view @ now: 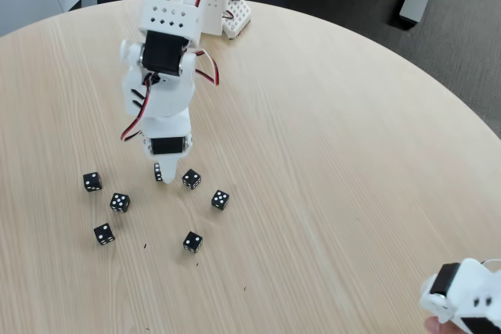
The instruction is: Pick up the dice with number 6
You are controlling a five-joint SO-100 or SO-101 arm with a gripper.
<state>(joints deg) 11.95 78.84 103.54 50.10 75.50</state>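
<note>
Seven black dice [192,242], gripper [164,180] low beside one

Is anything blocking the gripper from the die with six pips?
Nothing visible. The gripper is down at a die, half hidden by its fingers; pips too hidden to count. The nearest other die lies apart to the right.

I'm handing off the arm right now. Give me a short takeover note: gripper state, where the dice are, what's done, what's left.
Gripper: down at the table, closed around a black die at its tip; whether the grip is firm, and how many pips that die shows, cannot be told.
Other dice: six lie loose on the table, at and. Their pips are clear enough to count.
Done: arm lowered onto one die.
Left: confirm it is the six, lift it clear.
</note>
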